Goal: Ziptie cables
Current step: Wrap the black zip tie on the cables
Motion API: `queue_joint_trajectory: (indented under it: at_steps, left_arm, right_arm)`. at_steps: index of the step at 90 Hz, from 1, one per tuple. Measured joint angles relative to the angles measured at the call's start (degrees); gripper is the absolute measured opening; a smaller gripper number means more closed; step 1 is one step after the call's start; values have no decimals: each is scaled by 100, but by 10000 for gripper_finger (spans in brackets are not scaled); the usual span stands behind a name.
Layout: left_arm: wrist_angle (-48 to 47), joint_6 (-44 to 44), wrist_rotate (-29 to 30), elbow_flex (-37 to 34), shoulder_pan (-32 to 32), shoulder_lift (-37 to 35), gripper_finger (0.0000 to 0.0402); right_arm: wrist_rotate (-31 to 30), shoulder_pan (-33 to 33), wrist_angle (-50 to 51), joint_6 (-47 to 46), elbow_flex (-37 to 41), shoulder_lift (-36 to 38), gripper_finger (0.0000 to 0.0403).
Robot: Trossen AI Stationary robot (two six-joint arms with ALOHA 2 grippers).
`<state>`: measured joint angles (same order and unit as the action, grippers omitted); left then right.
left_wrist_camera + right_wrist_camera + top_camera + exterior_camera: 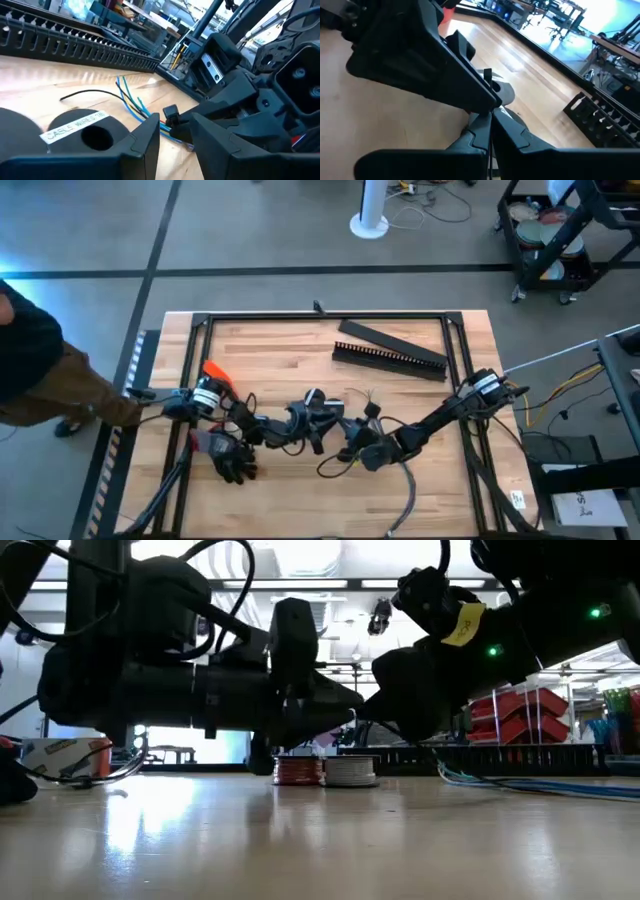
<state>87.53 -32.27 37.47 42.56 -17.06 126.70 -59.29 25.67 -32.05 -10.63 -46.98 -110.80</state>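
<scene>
Right gripper [487, 131] pinching ziptie [487, 75] — upright, left gripper [175, 135] alongside

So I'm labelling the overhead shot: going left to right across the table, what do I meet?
Person's dark sleeve at the table's edge → orange piece on the left arm → black glove → left gripper → right gripper → comb-toothed duct farther back → the right arm's wrist.

From my left wrist I read a white label [74, 126] on a black spool [85, 132]: it seems to say "CABLE WIRES"; the rest is illegible.
</scene>
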Motion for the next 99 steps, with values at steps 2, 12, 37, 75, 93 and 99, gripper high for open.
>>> queue_joint_trajectory:
  at_steps: [2,12,37,75,93,99]
  left_arm:
    - [6,0,8,14,2,14,98]
    - [8,0,63,18,2,24,98]
    - [6,148,107,49,2,24,68]
    - [-7,268,236,55,3,24,35]
    - [-7,328,251,55,26,21,45]
    - [-7,335,248,55,36,21,45]
  right_arm:
    - [-1,0,2,0,1,0,0]
    - [0,-2,-4,0,8,0,0]
    - [1,-4,-33,-136,22,0,0]
    - [-189,70,-44,-94,24,0,0]
    - [-223,72,-44,-94,24,0,0]
    - [-240,92,-53,-94,24,0,0]
